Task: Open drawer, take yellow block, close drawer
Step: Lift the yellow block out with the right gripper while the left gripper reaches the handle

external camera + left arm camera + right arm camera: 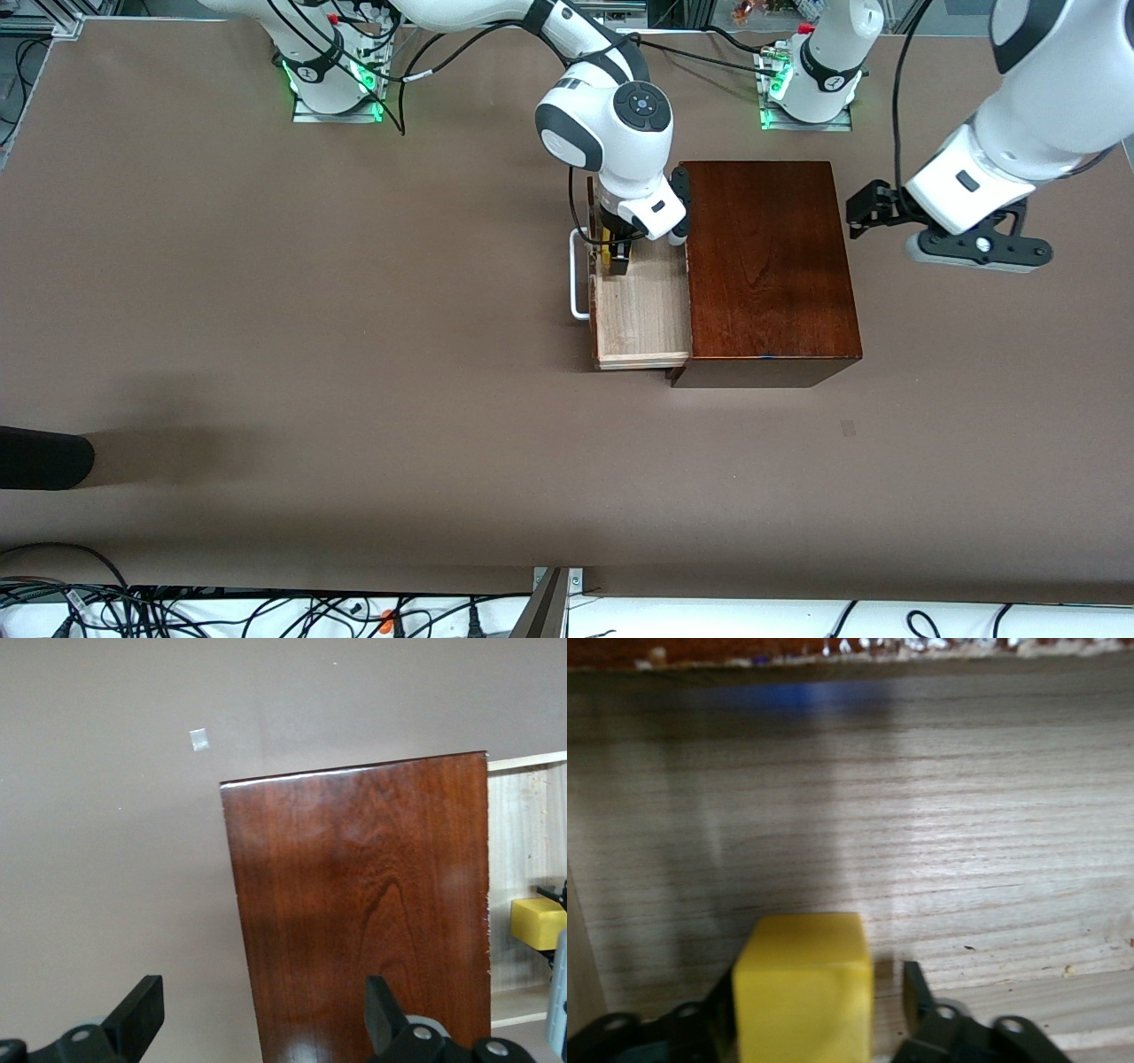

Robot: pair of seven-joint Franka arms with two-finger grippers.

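The dark reddish-brown box (771,266) stands mid-table with its drawer (642,310) pulled out toward the right arm's end, its white handle (580,275) at the front. The yellow block (605,248) sits on the pale drawer floor (939,815). My right gripper (616,252) is down in the drawer with one finger on either side of the yellow block (802,992); a gap shows between the block and one finger (914,988). My left gripper (858,213) is open and empty in the air beside the box at the left arm's end. The left wrist view also shows the block (538,921).
A black object (44,456) lies at the table's edge near the front camera, at the right arm's end. A small tape mark (849,428) is on the table nearer the camera than the box. Cables run along the front edge.
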